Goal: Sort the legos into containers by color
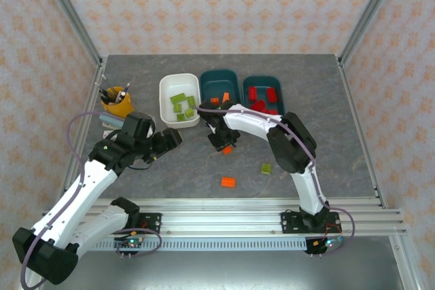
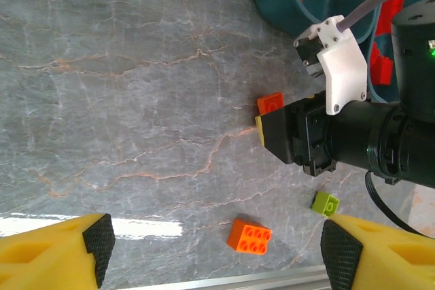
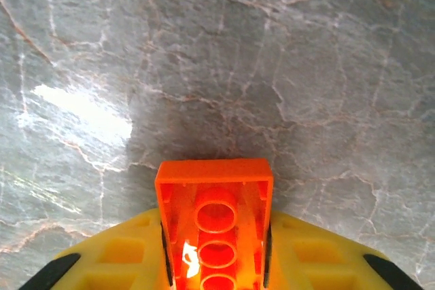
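Orange lego (image 3: 214,191), clamped in right claw (image 3: 215,256)

No legible text, brand marks or numbers in any view. The orange lego (image 3: 214,222) close-up shows underside tubes only, no readable embossing. Nothing readable on the containers (image 1: 178,85) or table (image 1: 183,174) either.

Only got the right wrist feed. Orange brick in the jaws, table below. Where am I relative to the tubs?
Observer: Your right gripper, with the held orange brick, is just short of the middle teal tub, on its near side.
Operator: That the orange tub?
Observer: Yes, orange bricks lie in it.
Operator: Anything loose?
Observer: One loose orange brick and one lime green brick on the table.
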You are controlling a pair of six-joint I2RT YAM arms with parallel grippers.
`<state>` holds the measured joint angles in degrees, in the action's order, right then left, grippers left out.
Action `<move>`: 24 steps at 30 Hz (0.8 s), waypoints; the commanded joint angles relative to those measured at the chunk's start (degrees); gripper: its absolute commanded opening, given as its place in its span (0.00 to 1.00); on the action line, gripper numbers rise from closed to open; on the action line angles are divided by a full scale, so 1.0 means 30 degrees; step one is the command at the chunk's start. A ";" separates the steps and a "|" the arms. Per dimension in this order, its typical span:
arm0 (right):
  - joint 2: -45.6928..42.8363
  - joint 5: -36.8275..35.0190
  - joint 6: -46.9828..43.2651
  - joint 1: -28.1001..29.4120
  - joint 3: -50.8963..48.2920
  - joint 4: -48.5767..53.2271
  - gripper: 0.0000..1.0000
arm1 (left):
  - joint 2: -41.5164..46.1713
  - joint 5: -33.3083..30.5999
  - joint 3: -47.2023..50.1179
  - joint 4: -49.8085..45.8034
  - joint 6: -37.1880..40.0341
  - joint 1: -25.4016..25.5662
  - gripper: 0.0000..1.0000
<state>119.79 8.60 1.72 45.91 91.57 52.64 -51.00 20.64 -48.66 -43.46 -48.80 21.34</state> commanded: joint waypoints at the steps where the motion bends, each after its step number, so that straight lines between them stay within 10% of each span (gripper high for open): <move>1: -0.2166 -0.0706 0.1168 -0.0560 0.0327 -0.0291 0.28 | 0.0001 0.0278 -0.0143 0.1477 -0.0420 0.0220 0.83; 24: 0.7239 -0.3867 0.3293 -0.4405 1.5875 0.1474 0.28 | -0.7130 -0.2074 -0.5217 0.4981 -0.0613 0.2366 0.82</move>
<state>140.16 0.99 11.99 32.69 135.35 54.74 -71.68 16.99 -61.93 -30.15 -51.13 27.68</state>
